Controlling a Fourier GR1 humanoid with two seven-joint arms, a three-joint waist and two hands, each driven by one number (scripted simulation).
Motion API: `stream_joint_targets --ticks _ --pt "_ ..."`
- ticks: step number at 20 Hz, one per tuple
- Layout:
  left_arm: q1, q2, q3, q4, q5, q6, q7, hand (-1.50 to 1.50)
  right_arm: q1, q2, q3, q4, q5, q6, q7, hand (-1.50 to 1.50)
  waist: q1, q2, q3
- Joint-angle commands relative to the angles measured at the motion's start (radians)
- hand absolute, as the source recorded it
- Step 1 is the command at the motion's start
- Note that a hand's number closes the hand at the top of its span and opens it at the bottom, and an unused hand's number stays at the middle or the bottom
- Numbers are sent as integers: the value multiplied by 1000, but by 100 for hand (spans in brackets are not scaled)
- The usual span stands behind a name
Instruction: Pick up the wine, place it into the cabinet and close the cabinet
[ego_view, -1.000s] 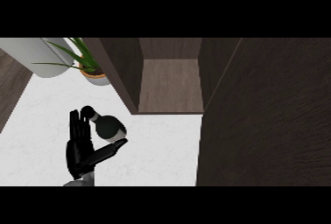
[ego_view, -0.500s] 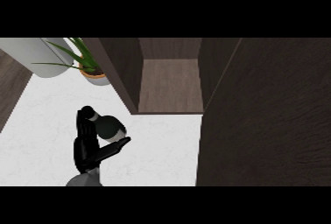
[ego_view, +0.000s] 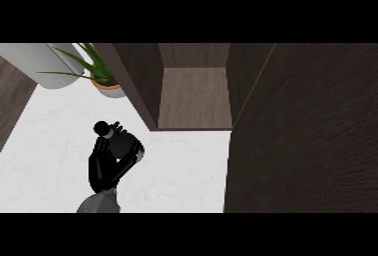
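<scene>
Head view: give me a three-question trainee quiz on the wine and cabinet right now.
1. True or false: the wine bottle already sits inside the cabinet.
2. Which hand is closed on the bottle? A) left hand B) right hand
3. Fill in: the potted plant stands to the ____ of the cabinet opening.

Key: 1 false, the bottle is over the white counter, outside the open cabinet. 2 A; the right hand is out of view. 3 left.

Potted plant (spiky green leaves), grey cylinder, white counter
</scene>
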Motion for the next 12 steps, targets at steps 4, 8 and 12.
stream_joint_targets --ticks 4,8,12 --pt "-77 51 -8 89 -45 -68 -2 150 -12 10 11 -140 -42 -39 73 -150 0 1 0" --pt "-81 47 -56 150 -131 -39 -72 150 47 25 27 -121 -21 -9 4 -150 -4 1 0" --pt "60 217 -118 19 -138 -262 5 150 -2 -5 -41 -77 -64 -13 22 -150 12 -4 1"
